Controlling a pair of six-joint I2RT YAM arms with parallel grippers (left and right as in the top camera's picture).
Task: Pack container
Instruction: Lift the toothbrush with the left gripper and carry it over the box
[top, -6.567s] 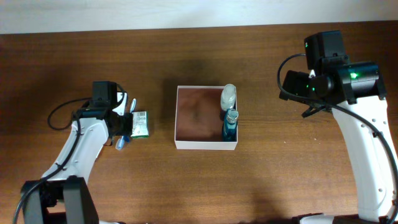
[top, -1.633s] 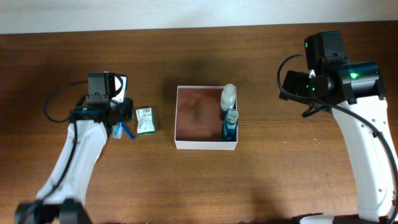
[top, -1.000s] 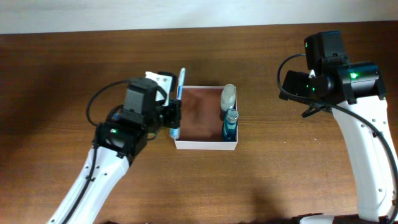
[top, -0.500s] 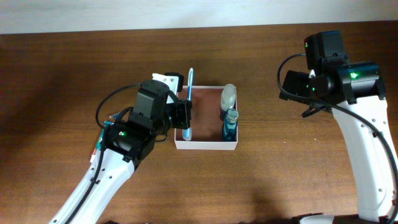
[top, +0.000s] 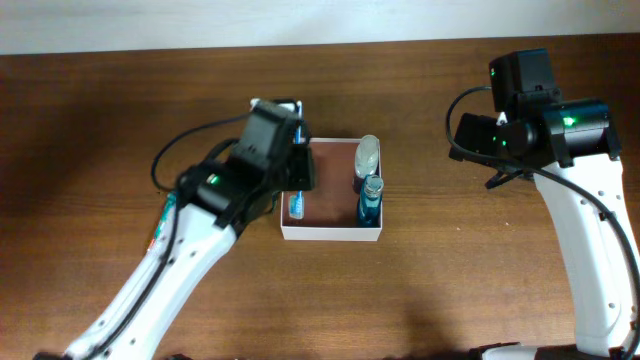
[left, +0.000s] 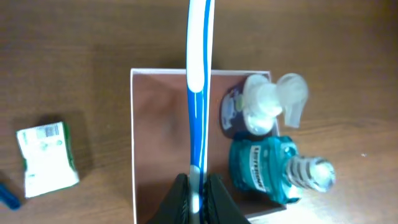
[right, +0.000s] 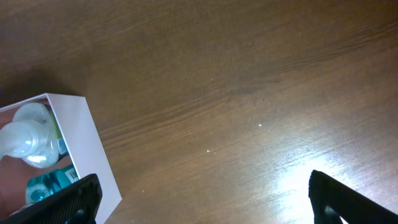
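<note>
The place looks like a robotics lab, not a home. A plain brown wooden table carries the container. Left of the container stands a white robot arm with black cables, right of it a second arm, and beyond it a pale wall.

The container has white walls and a reddish-brown inside. Toothbrush: blue and white. Teal bottle. Whitish pump bottle. Green-white packet at lower left. Brown wood-grain surface.
</note>
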